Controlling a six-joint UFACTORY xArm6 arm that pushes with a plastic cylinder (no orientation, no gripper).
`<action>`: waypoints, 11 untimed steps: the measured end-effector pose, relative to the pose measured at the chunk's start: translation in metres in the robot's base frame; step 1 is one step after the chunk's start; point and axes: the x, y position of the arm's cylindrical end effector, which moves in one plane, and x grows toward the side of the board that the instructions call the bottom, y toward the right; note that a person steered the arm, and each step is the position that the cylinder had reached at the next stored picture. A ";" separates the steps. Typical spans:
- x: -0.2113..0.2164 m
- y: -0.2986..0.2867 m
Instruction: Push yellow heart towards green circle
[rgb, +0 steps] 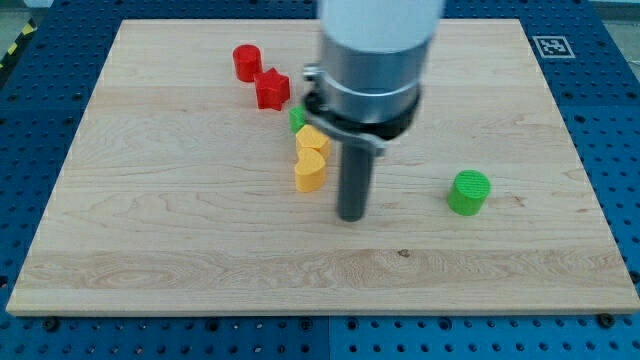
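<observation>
The yellow heart (310, 170) lies near the board's middle, just left of my rod. A second yellow block (313, 139), shape unclear, touches it from above. The green circle (469, 192) stands apart at the view's right. My tip (350, 216) rests on the board a little right of and below the yellow heart, not touching it, and well left of the green circle. The arm's body hides part of the board above the rod.
A red circle (246, 62) and a red star (272, 89) sit at the upper left of the wooden board (150, 230). A small green block (298, 119) peeks out beside the arm, mostly hidden. A marker tag (549, 46) sits beyond the board's top right corner.
</observation>
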 end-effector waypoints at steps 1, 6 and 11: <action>-0.004 -0.059; -0.058 -0.022; -0.024 0.035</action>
